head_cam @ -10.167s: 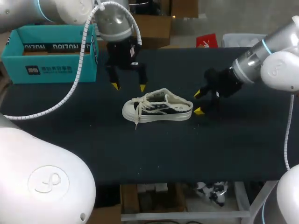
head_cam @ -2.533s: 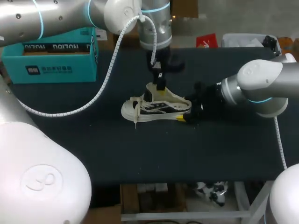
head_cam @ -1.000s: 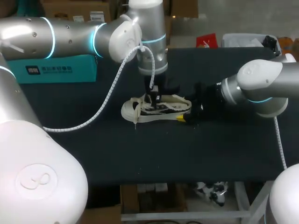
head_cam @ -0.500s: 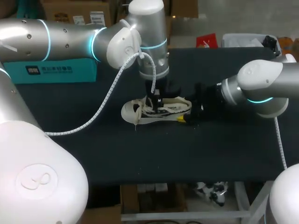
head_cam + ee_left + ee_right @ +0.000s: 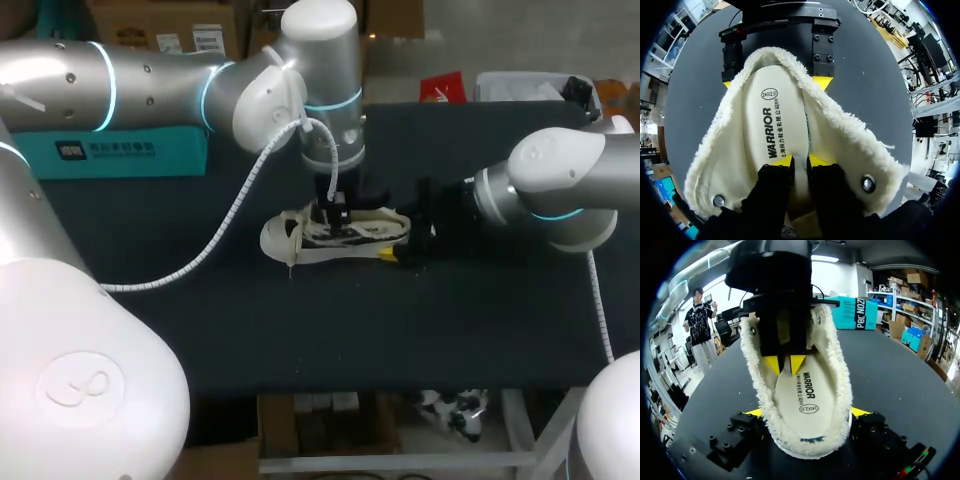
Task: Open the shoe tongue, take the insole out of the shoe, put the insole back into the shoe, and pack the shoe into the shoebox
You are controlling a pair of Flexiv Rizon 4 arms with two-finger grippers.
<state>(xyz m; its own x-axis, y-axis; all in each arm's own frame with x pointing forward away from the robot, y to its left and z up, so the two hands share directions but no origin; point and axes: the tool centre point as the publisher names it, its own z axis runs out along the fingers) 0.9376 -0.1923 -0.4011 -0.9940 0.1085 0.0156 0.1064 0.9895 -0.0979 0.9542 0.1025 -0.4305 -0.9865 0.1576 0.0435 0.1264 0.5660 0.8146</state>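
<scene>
A white fleece-lined shoe (image 5: 335, 236) lies on its sole mid-table, toe to the left. My left gripper (image 5: 335, 212) reaches down into its mouth. In the left wrist view the left gripper (image 5: 800, 162) stands open by a narrow gap, tips on the cream insole (image 5: 775, 125). My right gripper (image 5: 403, 238) clasps the heel from both sides. In the right wrist view the right gripper (image 5: 807, 412) has a yellow tip against each flank of the shoe (image 5: 805, 440), with the left gripper (image 5: 785, 365) above the insole (image 5: 807, 395). The teal shoebox (image 5: 105, 150) stands at the back left.
The white cable (image 5: 200, 260) of my left arm hangs in a loop over the table's left half. The shoe's laces (image 5: 292, 250) trail at the toe. The black tabletop (image 5: 330, 330) stretches toward the front edge.
The left gripper's fingers have closed to a narrow gap inside the shoe, and the left arm has shifted a little to the right. The right gripper and the shoe have stayed put.
</scene>
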